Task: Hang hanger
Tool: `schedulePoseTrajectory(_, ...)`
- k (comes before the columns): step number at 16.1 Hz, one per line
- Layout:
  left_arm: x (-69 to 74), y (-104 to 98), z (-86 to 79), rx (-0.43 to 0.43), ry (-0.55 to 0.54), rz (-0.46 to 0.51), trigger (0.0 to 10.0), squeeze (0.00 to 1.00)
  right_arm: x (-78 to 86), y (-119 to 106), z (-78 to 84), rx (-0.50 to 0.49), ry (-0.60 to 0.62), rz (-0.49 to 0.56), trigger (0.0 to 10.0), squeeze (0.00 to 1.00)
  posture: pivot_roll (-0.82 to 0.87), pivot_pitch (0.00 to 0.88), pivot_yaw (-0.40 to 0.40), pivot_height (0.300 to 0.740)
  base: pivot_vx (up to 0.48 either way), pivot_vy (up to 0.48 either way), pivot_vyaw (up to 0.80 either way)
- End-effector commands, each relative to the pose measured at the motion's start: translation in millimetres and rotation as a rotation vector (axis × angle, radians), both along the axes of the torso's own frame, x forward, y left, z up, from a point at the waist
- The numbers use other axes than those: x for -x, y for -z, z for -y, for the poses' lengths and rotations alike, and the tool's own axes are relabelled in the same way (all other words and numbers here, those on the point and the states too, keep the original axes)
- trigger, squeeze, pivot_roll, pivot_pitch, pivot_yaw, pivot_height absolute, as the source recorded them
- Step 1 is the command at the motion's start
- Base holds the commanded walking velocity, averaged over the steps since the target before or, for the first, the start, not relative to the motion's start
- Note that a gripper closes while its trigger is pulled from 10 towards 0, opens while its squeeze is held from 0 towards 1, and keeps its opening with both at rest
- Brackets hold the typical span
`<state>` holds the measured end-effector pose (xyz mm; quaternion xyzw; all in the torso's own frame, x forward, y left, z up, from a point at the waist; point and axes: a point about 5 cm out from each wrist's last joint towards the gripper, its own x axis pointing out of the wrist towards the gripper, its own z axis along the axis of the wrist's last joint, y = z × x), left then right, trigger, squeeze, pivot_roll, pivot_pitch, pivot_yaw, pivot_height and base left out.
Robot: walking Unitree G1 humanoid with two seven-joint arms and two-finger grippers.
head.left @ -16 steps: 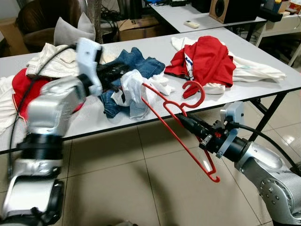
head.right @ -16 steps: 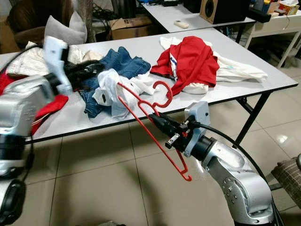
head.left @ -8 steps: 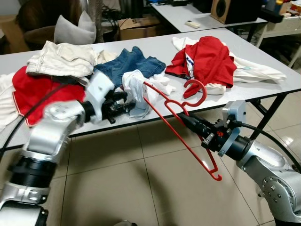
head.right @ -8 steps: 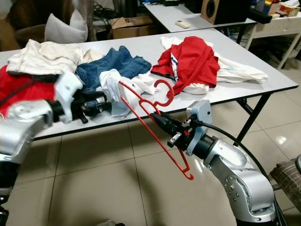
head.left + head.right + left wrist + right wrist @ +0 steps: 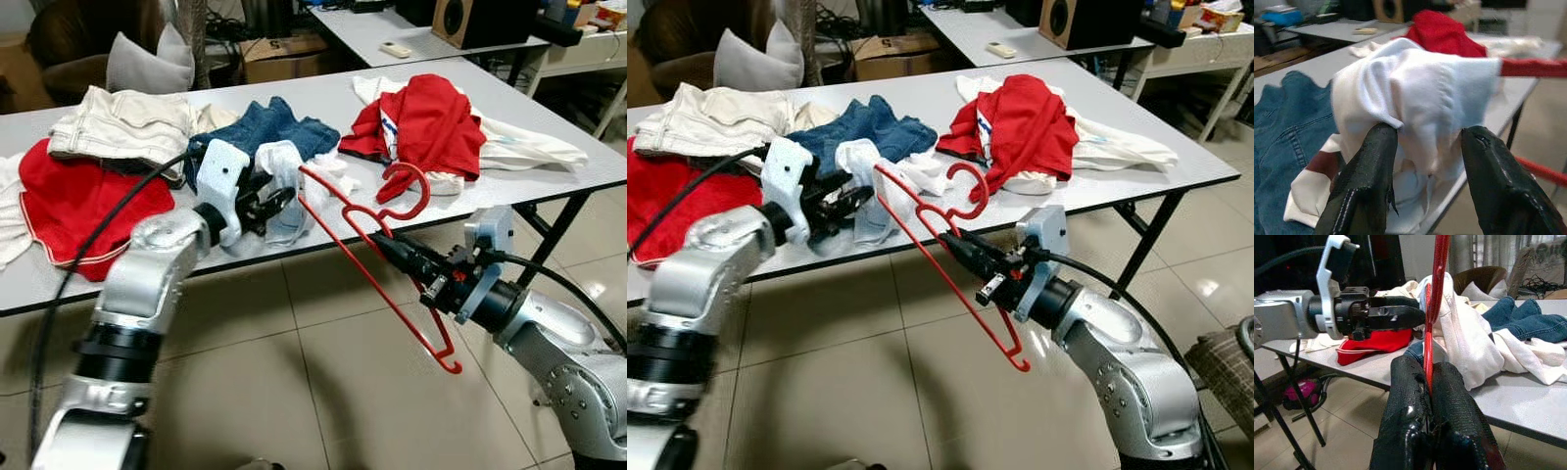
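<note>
A: Hanger (image 5: 377, 257) — red, thin, held out over the tiled floor (image 5: 294, 382) just off the table's near edge. Lower end hangs lowest, hook (image 5: 407, 191) uppermost, up by the table edge.

B: Who has it?

A: Right gripper (image 5: 387, 252). Both black fingers pressed flat together on the red bar; the right wrist view shows the bar pinched between the pads (image 5: 1449, 396). No gap.

B: And the far end of the hanger?

A: The upper arm runs into a white garment (image 5: 284, 186) bunched at the near edge of the table (image 5: 549, 176). Cloth is draped over that end.

B: Left arm?

A: Left gripper (image 5: 274, 204) is at that same white garment, right at the near edge. Fingers (image 5: 1369, 171) spread apart, one on each side of a fold, touching the cloth but not closed on it. The wrist view shows white fabric bulging between the two tips.

B: What lies behind?

A: Blue jeans (image 5: 269, 127) just beyond the white garment, touching it. Toward the left end, a red cloth (image 5: 83, 201) at the near edge with a cream garment (image 5: 122, 117) lying partly on top, further back. Toward the right end, a red shirt (image 5: 431, 117) heaped on a white one (image 5: 529, 147), reaching toward the far edge.

B: Past the table?

A: A grey pillow (image 5: 147, 64) and a cardboard box (image 5: 284, 54) behind it. Second table (image 5: 411, 34) further back, with a remote (image 5: 397, 49) and a speaker (image 5: 480, 20) on it.
</note>
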<state>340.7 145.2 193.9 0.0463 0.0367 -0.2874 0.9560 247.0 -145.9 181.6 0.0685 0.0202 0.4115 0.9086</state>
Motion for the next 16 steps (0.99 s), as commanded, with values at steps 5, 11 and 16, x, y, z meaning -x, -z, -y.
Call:
schedulePoseTrajectory(5,-2.9,-5.9,4.8,0.053,-0.039,0.02,4.7,0.0,-2.3,-5.8,-2.2,-0.004,-0.023,0.029,0.0,0.0,-0.2,0.0,0.057,0.74,0.0,0.0,0.0)
schedulePoseTrajectory(11,-2.3,-4.5,6.5,0.05,-0.037,0.035,0.0,0.0,-3.2,-5.9,-2.0,0.0,-0.022,0.032,0.0,0.0,-0.2,0.0,0.056,0.74,0.0,0.0,0.0)
schedulePoseTrajectory(16,-3.1,-4.0,4.5,0.081,-0.036,0.033,0.0,0.0,-4.0,-5.7,-1.9,0.004,-0.022,0.033,0.0,0.0,-0.2,0.0,0.055,0.74,0.0,0.0,0.0)
